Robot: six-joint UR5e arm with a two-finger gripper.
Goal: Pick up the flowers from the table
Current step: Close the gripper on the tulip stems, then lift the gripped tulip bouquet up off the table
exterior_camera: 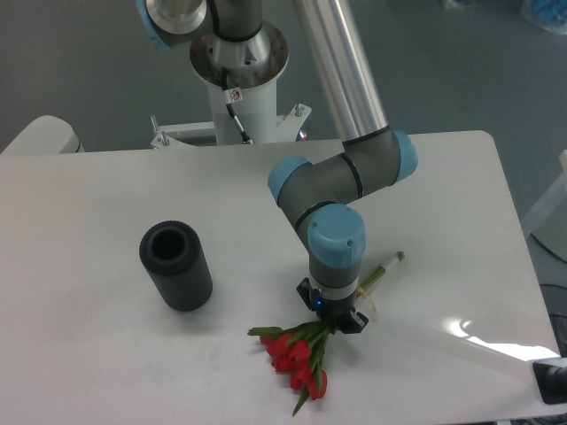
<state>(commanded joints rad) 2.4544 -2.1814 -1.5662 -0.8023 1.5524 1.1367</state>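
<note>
The flowers [297,354] are a bunch of red tulips with green leaves and thin green stems, at the front of the white table [106,354]. The stem ends stick out past the arm toward the right at about mid-table depth. My gripper [334,322] points straight down over the middle of the stems. Its fingers are drawn close together around the stems, just behind the blooms. The wrist hides the part of the stems under it.
A black ribbed cylinder vase [175,266] stands upright to the left of the flowers. The arm's base column [239,80] rises at the back edge. A dark object [554,381] sits at the front right corner.
</note>
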